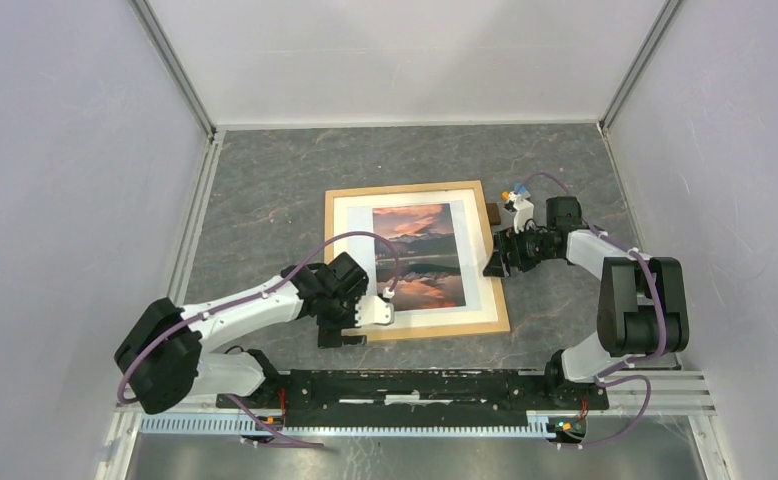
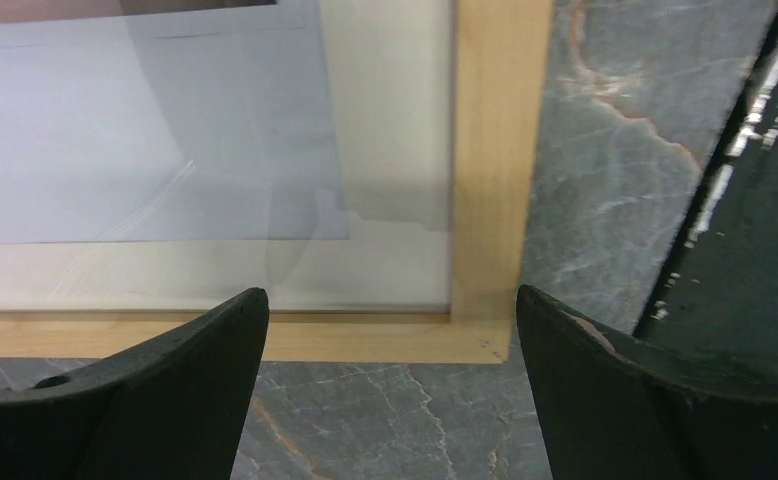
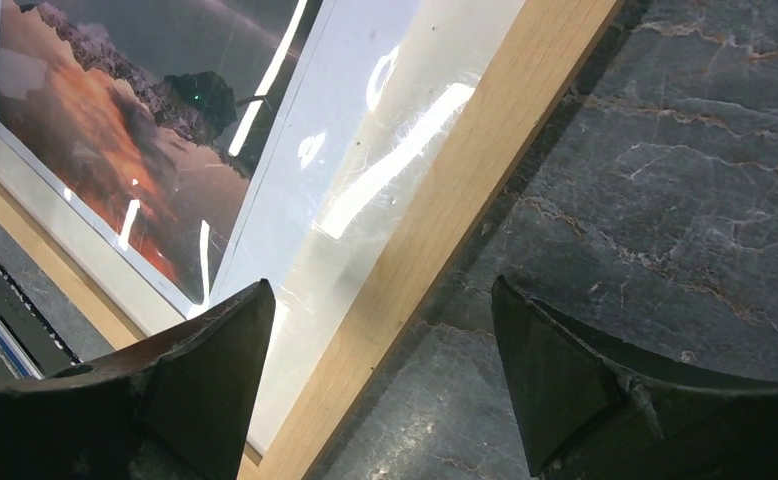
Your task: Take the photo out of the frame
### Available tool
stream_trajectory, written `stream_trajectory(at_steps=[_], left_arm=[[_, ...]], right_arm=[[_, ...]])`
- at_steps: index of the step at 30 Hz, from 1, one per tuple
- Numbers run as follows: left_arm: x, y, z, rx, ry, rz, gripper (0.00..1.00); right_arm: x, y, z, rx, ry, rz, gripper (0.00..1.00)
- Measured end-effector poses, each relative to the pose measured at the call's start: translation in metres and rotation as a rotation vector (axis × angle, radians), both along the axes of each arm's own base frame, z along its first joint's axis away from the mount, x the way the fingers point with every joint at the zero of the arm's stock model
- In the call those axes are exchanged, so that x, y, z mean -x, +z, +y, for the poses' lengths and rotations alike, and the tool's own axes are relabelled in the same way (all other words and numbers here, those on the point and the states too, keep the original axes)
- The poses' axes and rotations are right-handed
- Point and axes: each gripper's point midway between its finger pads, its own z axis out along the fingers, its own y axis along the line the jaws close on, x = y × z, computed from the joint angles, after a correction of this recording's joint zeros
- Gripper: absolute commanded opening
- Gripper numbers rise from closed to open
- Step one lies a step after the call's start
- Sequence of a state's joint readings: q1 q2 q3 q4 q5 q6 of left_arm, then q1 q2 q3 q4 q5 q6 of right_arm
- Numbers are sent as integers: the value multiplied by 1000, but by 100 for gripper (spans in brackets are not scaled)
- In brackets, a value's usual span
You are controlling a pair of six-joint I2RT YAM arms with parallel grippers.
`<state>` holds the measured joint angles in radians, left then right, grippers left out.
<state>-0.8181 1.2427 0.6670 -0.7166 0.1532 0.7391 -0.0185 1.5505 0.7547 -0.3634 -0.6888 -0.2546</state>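
The frame (image 1: 405, 189) lies face up in the middle of the table, its light-wood rim around a pale mat. The photo (image 1: 420, 250), an orange sunset over dark water, sits inside it under the glass. My left gripper (image 1: 343, 335) is open at the frame's near-left corner (image 2: 485, 340), which shows between its fingers (image 2: 225, 340). My right gripper (image 1: 494, 264) hangs open over the frame's right rim (image 3: 435, 210); one finger is above the glass and the other above the table. The photo (image 3: 95, 130) shows at the upper left of that view. Neither gripper holds anything.
A small brown block (image 1: 492, 212) lies by the frame's far right corner. The black base rail (image 1: 415, 385) runs along the near edge, close to the left gripper (image 2: 755, 200). White walls stand at the left, right and back.
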Motion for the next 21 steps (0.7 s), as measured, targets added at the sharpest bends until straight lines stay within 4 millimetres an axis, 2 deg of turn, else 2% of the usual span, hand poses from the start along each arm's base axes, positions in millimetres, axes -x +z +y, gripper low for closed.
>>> stream_trajectory(at_steps=[6,14,17,21], left_arm=[[-17,-7,8,-40,81,-45,99],[-55,-8,23,-7,253,-77,95],[-60,-7,27,8,285,-75,91],[-57,-1,22,61,281,-50,84]], right_arm=[[1,1,2,-13,6,-3,86],[-2,2,11,-61,0,22,86],[-6,3,20,-82,13,31,85],[-9,4,28,-100,21,39,86]])
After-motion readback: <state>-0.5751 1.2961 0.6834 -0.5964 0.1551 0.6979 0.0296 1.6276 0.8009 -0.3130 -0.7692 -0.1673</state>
